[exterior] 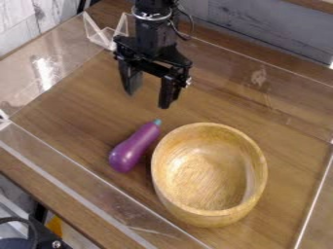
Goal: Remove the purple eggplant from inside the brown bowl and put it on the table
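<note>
Eggplant (132,148) lay on table (76,110), left of bowl (209,175); gripper (150,94) spread, far side; task looked done, nothing left.

The brown wood desk (92,117) has stripy lines. A big round bowl (208,175) sits on it toward five o'clock — and a purple eggplant (132,148) lies just beside the bowl, at its ten o'clock side.
</note>
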Motion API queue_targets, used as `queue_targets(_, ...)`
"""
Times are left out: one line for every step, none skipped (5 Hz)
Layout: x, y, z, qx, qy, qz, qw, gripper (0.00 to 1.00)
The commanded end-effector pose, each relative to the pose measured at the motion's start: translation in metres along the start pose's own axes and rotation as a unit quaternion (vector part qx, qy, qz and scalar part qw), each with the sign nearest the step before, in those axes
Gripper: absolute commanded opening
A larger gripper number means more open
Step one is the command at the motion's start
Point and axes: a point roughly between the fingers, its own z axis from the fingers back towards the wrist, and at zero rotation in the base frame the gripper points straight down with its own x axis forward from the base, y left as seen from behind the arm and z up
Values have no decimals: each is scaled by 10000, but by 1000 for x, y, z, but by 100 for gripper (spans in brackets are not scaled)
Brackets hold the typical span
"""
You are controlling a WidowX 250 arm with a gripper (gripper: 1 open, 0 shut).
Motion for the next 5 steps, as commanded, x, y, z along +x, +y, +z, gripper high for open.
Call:
queue_targets(5, 5, 21, 40, -388, 13, 9992, 100)
queue_targets(6, 6, 21, 40, -403, 15, 9992, 100)
queue_targets(7, 6, 22, 38, -418, 17, 9991, 100)
queue_targets(7, 6, 23, 23, -438, 26, 9990, 100)
queue_targets(8, 6, 23, 14, -456, 33, 9990, 100)
